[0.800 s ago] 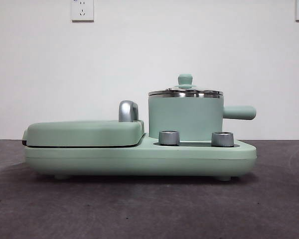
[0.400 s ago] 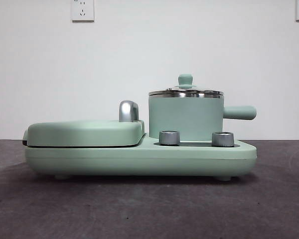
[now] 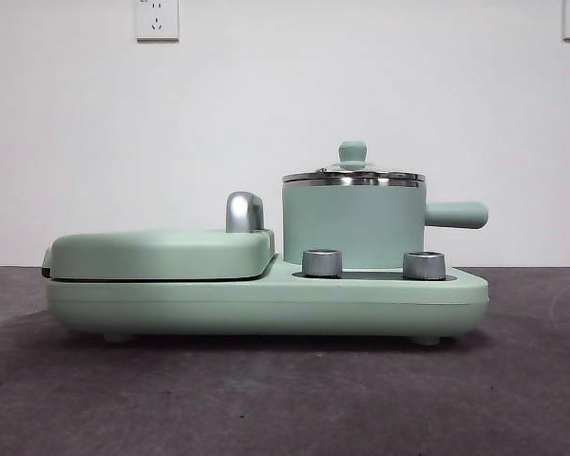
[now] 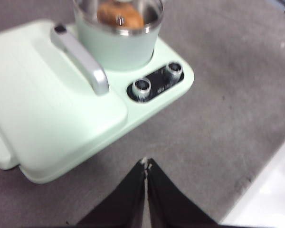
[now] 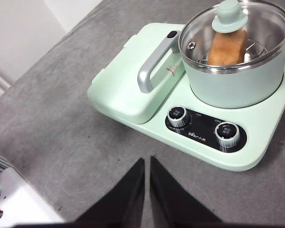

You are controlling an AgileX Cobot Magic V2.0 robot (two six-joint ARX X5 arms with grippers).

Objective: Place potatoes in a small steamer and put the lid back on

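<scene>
Right wrist view shows the potato (image 5: 226,46) inside the small steamer (image 5: 237,88), under the lid (image 5: 230,23), on the cooker base (image 5: 204,149) beside the griddle cover (image 5: 128,90). Right gripper (image 5: 147,164) and left gripper (image 4: 146,165) are both clenched, empty, above the grey desk (image 5: 61,128).

Front view looks level and close; both wrist views look down, sharing the small steamer (image 3: 353,225).

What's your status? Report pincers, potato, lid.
Left pincer and right pincer shut, empty, off the appliance. Potato inside the small steamer. Lid seated on its rim. Nothing in the way.
</scene>
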